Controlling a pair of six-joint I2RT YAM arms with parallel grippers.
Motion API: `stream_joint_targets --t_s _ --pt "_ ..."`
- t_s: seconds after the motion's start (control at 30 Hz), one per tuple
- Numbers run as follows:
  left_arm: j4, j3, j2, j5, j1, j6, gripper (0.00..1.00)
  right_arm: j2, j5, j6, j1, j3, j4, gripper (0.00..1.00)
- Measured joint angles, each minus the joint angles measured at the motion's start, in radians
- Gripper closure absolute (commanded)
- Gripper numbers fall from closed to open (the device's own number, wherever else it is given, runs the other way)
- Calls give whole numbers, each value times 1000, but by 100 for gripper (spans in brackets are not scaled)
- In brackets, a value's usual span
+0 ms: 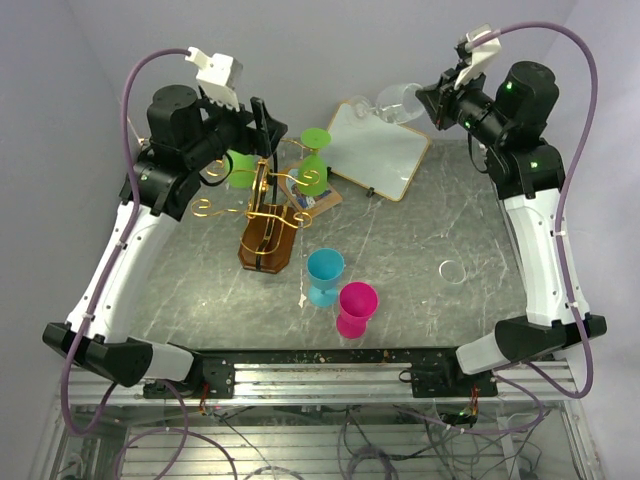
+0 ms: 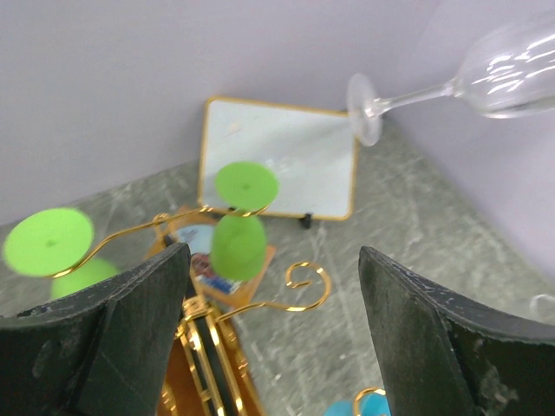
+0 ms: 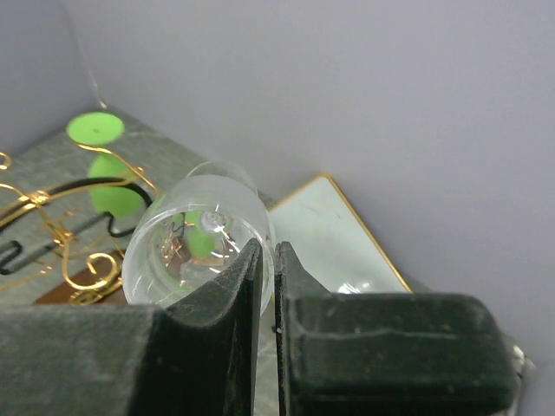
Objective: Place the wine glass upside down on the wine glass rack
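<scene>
The wine glass [image 1: 385, 102] is clear and stemmed. It hangs in the air over the table's far edge, right of the middle, lying nearly level with its foot to the left. The right hand [image 1: 428, 100] pinches the wall of its bowl. The wine glass rack [image 1: 265, 243] is gold wire with scrolled arms on a dark brown wooden base. It stands upright left of the table's middle, well apart from the glass.

wine glass [image 2: 510, 71] cropped, rack [image 2: 196, 312] base blurred
</scene>
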Motion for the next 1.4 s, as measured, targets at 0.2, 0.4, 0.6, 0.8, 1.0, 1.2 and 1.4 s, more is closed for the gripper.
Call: stream_joint_targets --t_s 0.2,0.4,0.6,0.8,1.0,1.2,1.4 --pt "93 37 63 87 0 -134 15 14 -85 98 15 28 56 100" --pt "150 37 135 142 0 -238 19 48 -151 172 35 55 82 100" --pt "194 23 153 165 0 -292 26 51 -206 223 42 55 95 100" --pt "233 -17 154 201 0 -332 39 51 -241 257 43 55 119 100" --pt "261 -44 157 244 0 -364 47 51 -264 273 43 51 125 100" --pt "285 -56 163 286 0 -381 61 51 -274 281 43 38 131 100" --pt "292 -56 173 302 0 -386 73 50 -281 287 43 26 141 100"
